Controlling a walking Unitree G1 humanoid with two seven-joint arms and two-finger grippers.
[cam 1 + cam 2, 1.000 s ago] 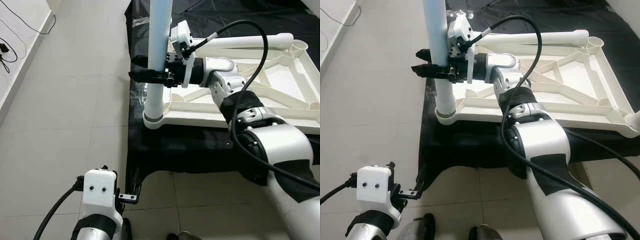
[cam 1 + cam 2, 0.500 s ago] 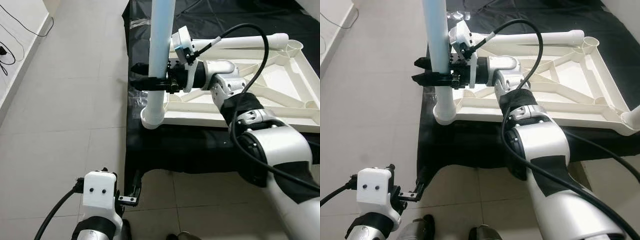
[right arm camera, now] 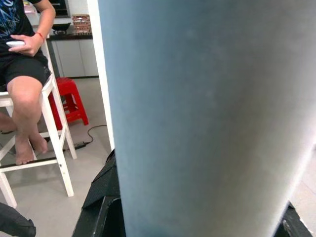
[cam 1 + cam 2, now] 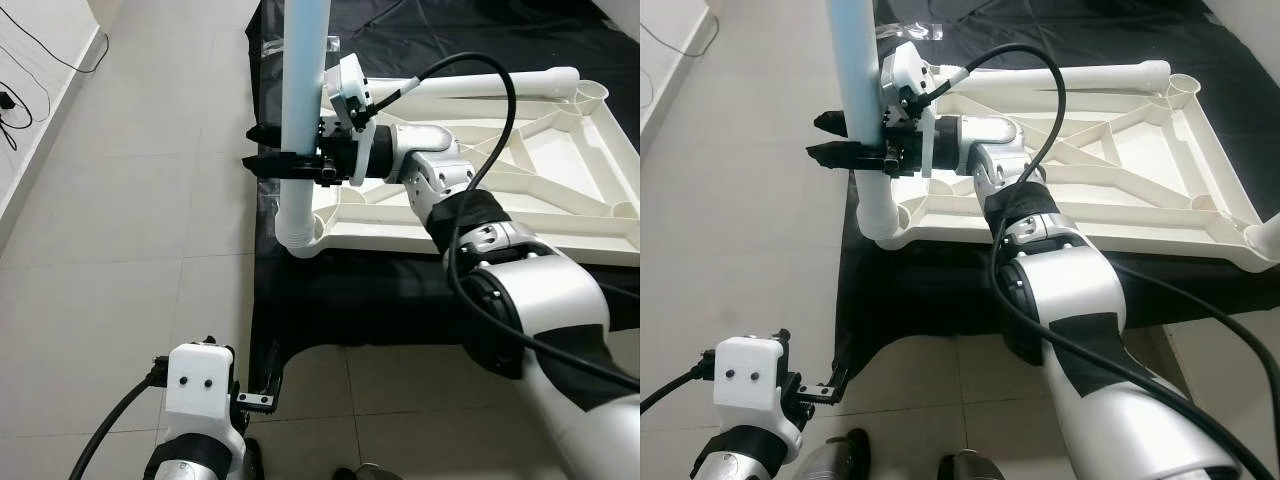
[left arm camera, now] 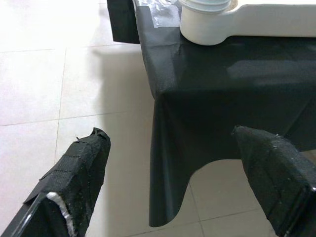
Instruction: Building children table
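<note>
Pale tiled floor [image 4: 130, 200], carrying a low platform draped in black cloth [image 4: 350, 290], cloth hanging over the near edge just ahead of the left gripper [image 5: 168, 197]. On the cloth: white upturned tabletop [image 4: 560, 170], ribbed underside up, corner socket [image 4: 300, 240] directly below the right gripper [image 4: 268, 163]. Crumpled clear plastic [image 5: 163, 15] beside that socket. Black cable [image 4: 20, 70] on the tiles, well left of both.
</note>
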